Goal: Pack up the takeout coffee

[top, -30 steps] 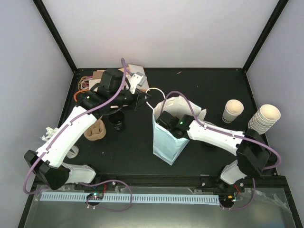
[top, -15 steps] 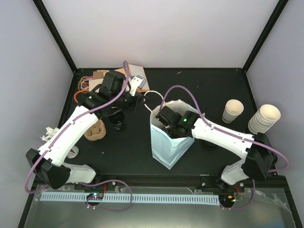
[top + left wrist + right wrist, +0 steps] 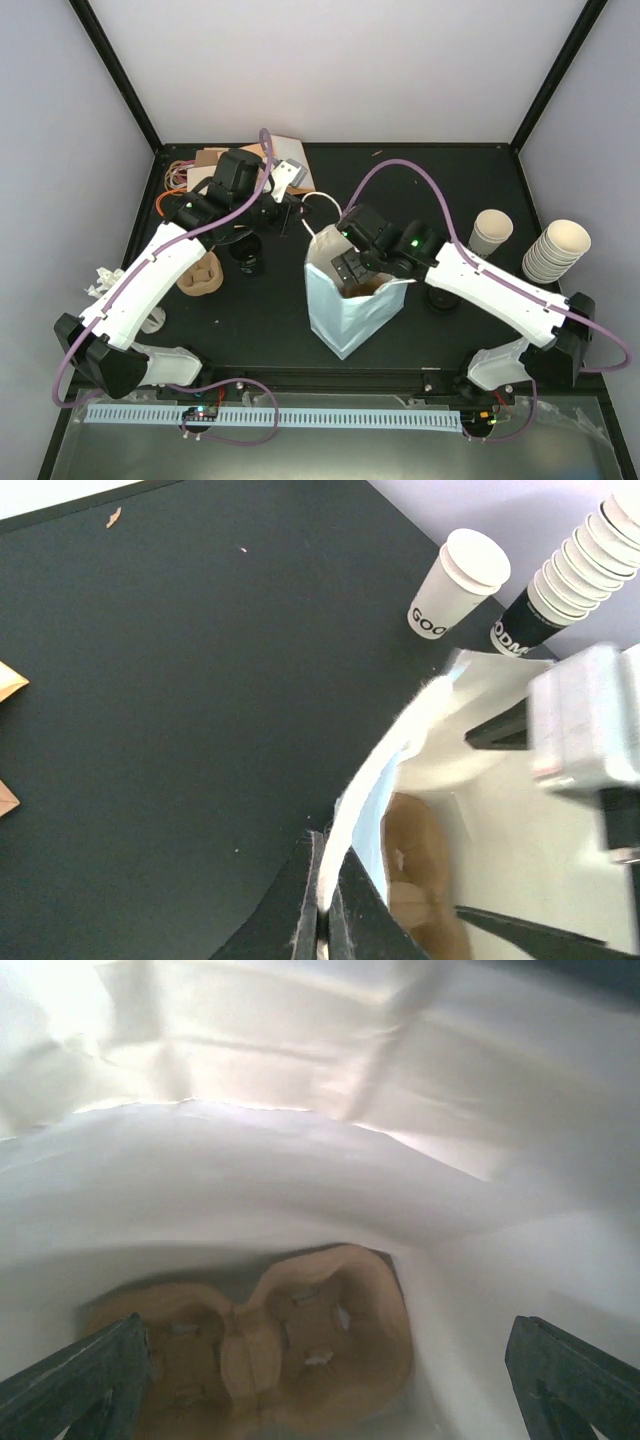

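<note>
A white paper bag [image 3: 340,305] stands open mid-table with a brown pulp carrier [image 3: 363,287] lying at its bottom. My left gripper [image 3: 298,214] is shut on the bag's white handle; in the left wrist view the fingertips [image 3: 318,905] pinch the handle strap. My right gripper [image 3: 351,268] hangs open and empty just over the bag's mouth. In the right wrist view the gripper [image 3: 325,1385] looks down on the carrier [image 3: 290,1345] between the spread fingers [image 3: 85,1375]. The takeout coffee [image 3: 247,251], a black-lidded cup, stands left of the bag, partly under my left arm.
A second brown carrier [image 3: 199,273] sits at the left. A lidless cream cup [image 3: 491,232] and a stack of cream cups [image 3: 557,250] stand at the right, and both show in the left wrist view [image 3: 458,584] [image 3: 575,575]. Cardboard scraps [image 3: 210,158] lie at the back left.
My right gripper has risen out of the bag, leaving the brown carrier at the bottom. The bag has shifted a little left and nearer. My left gripper has kept its hold on the handle.
</note>
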